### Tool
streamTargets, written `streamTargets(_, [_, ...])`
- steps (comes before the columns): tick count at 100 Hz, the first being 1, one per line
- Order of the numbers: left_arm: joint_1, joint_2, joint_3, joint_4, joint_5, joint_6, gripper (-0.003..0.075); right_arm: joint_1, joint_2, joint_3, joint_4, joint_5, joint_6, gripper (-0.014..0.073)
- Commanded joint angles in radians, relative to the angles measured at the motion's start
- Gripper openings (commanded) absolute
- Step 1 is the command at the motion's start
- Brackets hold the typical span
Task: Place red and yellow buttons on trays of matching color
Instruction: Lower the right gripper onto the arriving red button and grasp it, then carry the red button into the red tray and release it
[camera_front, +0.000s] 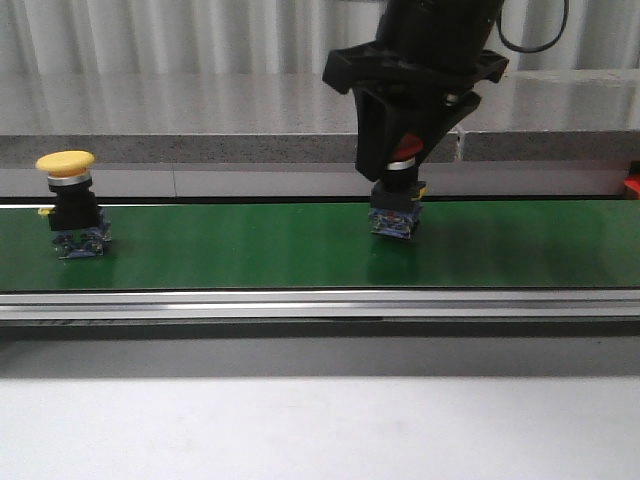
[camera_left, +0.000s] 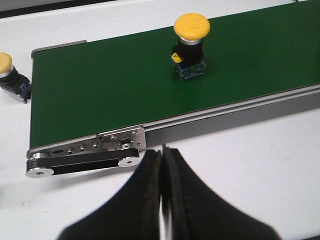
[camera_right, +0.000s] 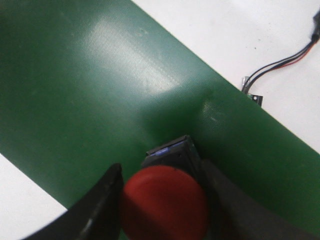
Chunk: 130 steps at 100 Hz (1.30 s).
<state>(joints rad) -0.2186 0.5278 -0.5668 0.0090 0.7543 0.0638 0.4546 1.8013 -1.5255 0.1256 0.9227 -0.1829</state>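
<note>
The right gripper (camera_front: 403, 160) seemingly pinches the red button (camera_front: 404, 152) by its smooth cap; lifting could let it slip.

Right arm enters from top centre of the front view, wrist pointing straight down. Right gripper (camera_front: 403, 160) sits low in that view's upper middle, fingers (camera_right: 97, 202) either side of the red button (camera_right: 164, 202) cap, closed against it. Left gripper (camera_left: 162, 165) at bottom centre of its wrist view, fingers pressed together, nothing between them.
</note>
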Motion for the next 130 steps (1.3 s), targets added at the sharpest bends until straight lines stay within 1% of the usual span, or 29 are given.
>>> streamTargets(1, [-0.008, 0.001, -0.028, -0.009, -0.059, -0.011, -0.0021, -0.03, -0.097, -0.029, 0.003, -0.033, 0.089, 0.0067])
streamTargets(12, [-0.008, 0.001, -0.028, -0.009, -0.059, -0.011, -0.0021, -0.078, -0.141, -0.025, 0.001, -0.009, 0.14, 0.0067])
streamTargets(26, [-0.008, 0.001, -0.028, -0.009, -0.059, -0.011, -0.0021, -0.165, -0.188, -0.025, 0.001, 0.043, 0.177, 0.0067])
streamTargets(45, [-0.008, 0.001, -0.028, -0.009, -0.059, -0.011, -0.0021, -0.327, -0.238, -0.025, 0.001, 0.098, 0.248, 0.0067])
streamTargets(61, [-0.008, 0.001, -0.028, -0.009, -0.059, -0.011, -0.0021, -0.459, -0.245, -0.025, 0.001, 0.119, 0.248, 0.0067])
streamTargets(79, [-0.008, 0.001, -0.028, -0.009, -0.059, -0.011, -0.0021, -0.611, -0.245, -0.025, 0.001, 0.104, 0.248, 0.0067])
streamTargets(101, [-0.008, 0.001, -0.028, -0.009, -0.059, -0.011, -0.0021, -0.787, -0.242, -0.025, 0.001, 0.042, 0.249, 0.0067])
streamTargets(115, [-0.008, 0.001, -0.028, -0.009, -0.059, -0.011, -0.0021, -0.869, -0.232, -0.025, 0.001, -0.001, 0.256, 0.0067])
streamTargets(130, [-0.008, 0.001, -0.028, -0.009, -0.059, -0.011, -0.0021, -0.931, -0.205, -0.025, 0.001, -0.029, 0.256, 0.0067])
